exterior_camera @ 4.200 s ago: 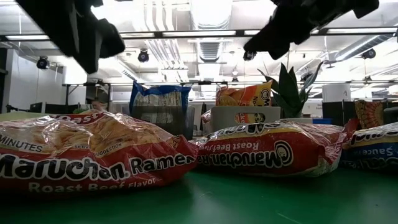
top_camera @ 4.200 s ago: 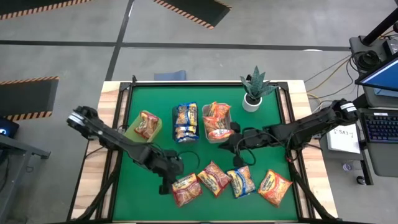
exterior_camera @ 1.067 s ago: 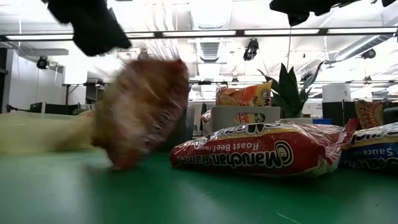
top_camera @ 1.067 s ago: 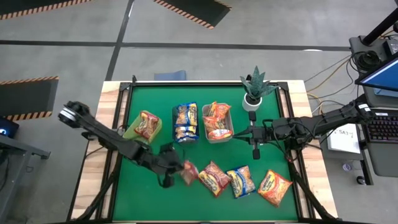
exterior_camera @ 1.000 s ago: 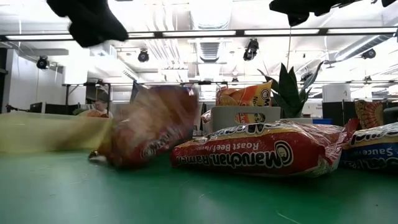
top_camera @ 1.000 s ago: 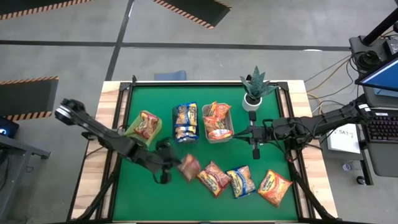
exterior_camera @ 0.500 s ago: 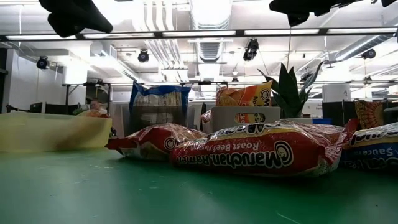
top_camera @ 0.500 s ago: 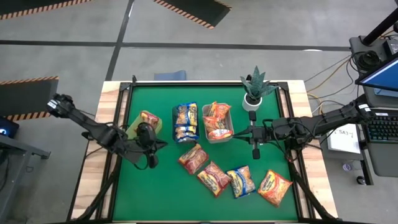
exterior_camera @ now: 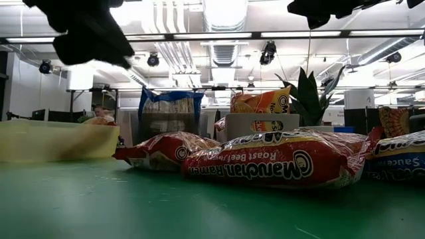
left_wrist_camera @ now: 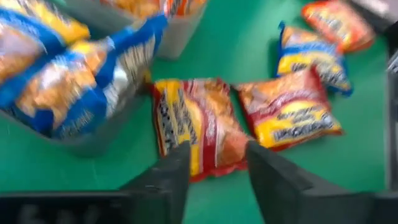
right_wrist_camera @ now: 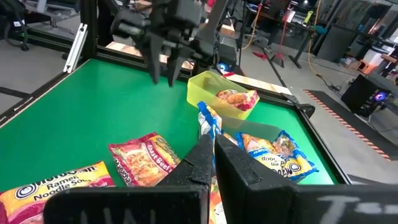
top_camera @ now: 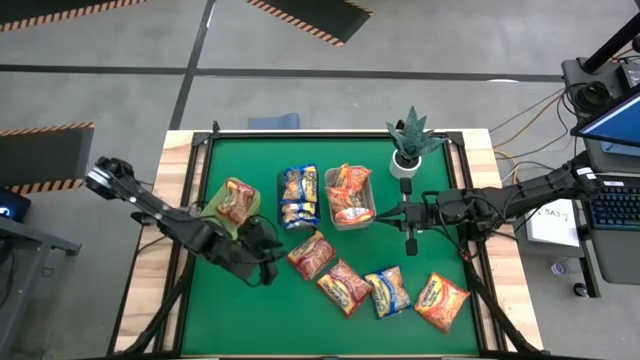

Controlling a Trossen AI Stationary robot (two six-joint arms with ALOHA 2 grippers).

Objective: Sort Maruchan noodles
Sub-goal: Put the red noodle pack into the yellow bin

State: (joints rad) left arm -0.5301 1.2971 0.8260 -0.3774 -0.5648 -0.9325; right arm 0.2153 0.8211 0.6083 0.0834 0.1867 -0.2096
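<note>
A red Maruchan packet lies flat on the green table, also seen in the left wrist view as the red packet and in the low view as the red packet. My left gripper hovers just left of it, open; its fingers stand apart above the packet's near end and touch nothing. Three more packets lie toward the near right: red, blue and orange. My right gripper hangs shut and empty over the table's right half.
Three bins stand in a row at mid-table: a yellow-green one holding a red packet, a dark one with blue packets, a grey one with orange packets. A potted plant stands at the far right. Bare green table lies near left.
The red packet, swinging at my left gripper a second ago, has dropped and now lies flat on the table, a little farther back than before. My left gripper swung away toward the table's left edge and the yellow-green bin, then came back toward the packet.
</note>
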